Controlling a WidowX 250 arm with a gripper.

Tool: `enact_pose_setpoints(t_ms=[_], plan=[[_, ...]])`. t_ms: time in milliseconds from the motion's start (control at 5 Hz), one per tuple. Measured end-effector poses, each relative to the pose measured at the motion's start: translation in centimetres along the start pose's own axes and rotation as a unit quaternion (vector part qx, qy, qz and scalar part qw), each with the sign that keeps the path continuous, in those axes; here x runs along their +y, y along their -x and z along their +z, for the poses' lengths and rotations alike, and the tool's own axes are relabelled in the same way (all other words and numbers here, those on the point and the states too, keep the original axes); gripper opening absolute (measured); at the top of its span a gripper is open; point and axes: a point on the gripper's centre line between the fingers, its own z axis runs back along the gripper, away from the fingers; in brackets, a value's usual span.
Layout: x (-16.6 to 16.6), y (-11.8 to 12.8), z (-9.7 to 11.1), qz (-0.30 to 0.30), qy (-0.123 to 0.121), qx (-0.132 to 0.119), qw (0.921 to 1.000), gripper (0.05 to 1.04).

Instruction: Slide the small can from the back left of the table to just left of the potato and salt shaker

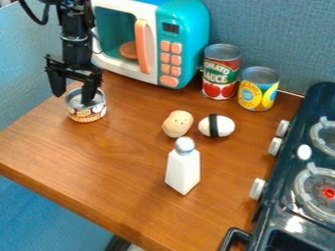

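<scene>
The short can point(87, 114) is set upright near the counter's point(124, 166) left edge, toward the far end, with its long axis vertical and its mouth turned up. Its rim and inside are partly covered by one finger of the gripper point(72, 100), which is hung pointing down over it. The two fingers are spread well apart, one seen across the mouth and the other just left of the rim; whether the metal is touched cannot be told. The arm is cut off by the top edge of the view, as is the microwave point(151, 54) behind; the stove point(282, 215) is cut off at the right. The can is wrapped in a brown and white label, below a bare grey metal rim, and its inside is seen as dull grey, its bottom hard to make out.
</scene>
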Motion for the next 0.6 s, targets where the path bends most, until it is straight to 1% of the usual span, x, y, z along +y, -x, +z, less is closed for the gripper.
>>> enact_pose_setpoints(t_ms=[400,600], plan=[[-3.4,0.5,0.0,-0.036,0.046,0.006,0.9983,1.003],[-5.7,1.4,0.1,-0.060,0.064,0.010,0.9961,1.003]])
